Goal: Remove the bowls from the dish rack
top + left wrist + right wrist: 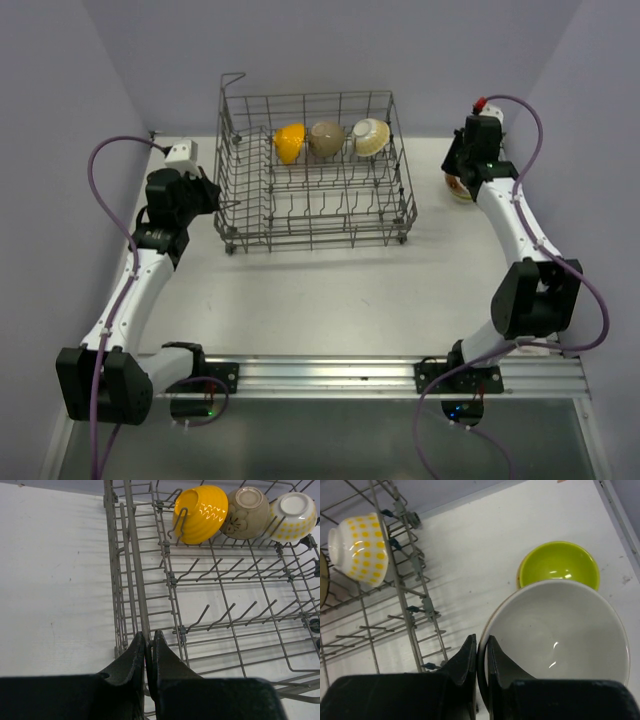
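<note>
The grey wire dish rack [315, 243] stands at the back middle of the table. Three bowls lean on its rear tines: a yellow one [289, 141], a brown flowered one [327, 139] and a white one with yellow dots [370, 136]. My left gripper [148, 636] is shut on the rack's left top rim wire [135, 555]. My right gripper [482, 640] is shut on the rim of a white bowl [560, 630], right of the rack. A green bowl [560, 565] sits on the table just beyond the white bowl.
The rack's front rows of tines [225, 615] hold nothing. The table's right edge [620, 515] runs close beside the green bowl. Purple walls close in the back and both sides. The arms' base rail [330, 372] lies along the near edge.
</note>
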Controlling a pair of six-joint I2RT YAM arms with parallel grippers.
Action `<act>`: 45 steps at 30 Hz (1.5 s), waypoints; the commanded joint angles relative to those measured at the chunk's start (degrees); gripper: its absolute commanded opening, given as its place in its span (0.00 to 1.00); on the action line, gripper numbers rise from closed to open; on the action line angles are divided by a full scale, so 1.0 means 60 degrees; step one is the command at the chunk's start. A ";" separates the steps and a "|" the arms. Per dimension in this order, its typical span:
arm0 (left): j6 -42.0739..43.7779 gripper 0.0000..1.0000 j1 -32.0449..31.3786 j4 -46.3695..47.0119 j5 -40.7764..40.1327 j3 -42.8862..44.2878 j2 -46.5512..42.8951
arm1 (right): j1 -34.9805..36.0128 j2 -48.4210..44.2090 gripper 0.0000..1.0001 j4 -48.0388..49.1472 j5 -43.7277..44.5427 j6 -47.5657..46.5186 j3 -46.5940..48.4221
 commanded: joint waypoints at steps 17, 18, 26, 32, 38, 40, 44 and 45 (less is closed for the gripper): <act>0.0310 0.00 -0.0401 -0.0427 0.2193 -0.0348 0.0088 | -0.0157 0.3193 0.00 0.1407 0.2148 -0.1841 0.2746; 0.0296 0.00 -0.0401 -0.0427 0.2222 -0.0348 0.0088 | -0.0172 0.3397 0.00 0.1378 0.2192 -0.1856 0.2950; 0.0310 0.00 -0.0386 -0.0427 0.2267 -0.0318 0.0190 | -0.0333 0.4087 0.00 0.1202 0.2251 -0.1930 0.3260; 0.0310 0.00 -0.0386 -0.0427 0.2296 -0.0333 0.0220 | -0.0641 0.4336 0.00 0.1275 0.1944 -0.1812 0.3099; 0.0310 0.00 -0.0386 -0.0412 0.2369 -0.0333 0.0220 | -0.0670 0.4687 0.00 0.1143 0.1987 -0.1798 0.3215; 0.0310 0.00 -0.0401 -0.0412 0.2369 -0.0333 0.0220 | -0.0670 0.4805 0.00 0.1070 0.1973 -0.1783 0.3332; 0.0296 0.00 -0.0386 -0.0427 0.2384 -0.0333 0.0205 | -0.0655 0.5069 0.00 0.0865 0.1900 -0.1754 0.3552; 0.0295 0.00 -0.0401 -0.0412 0.2384 -0.0347 0.0205 | -0.0670 0.5112 0.00 0.0836 0.1842 -0.1754 0.3582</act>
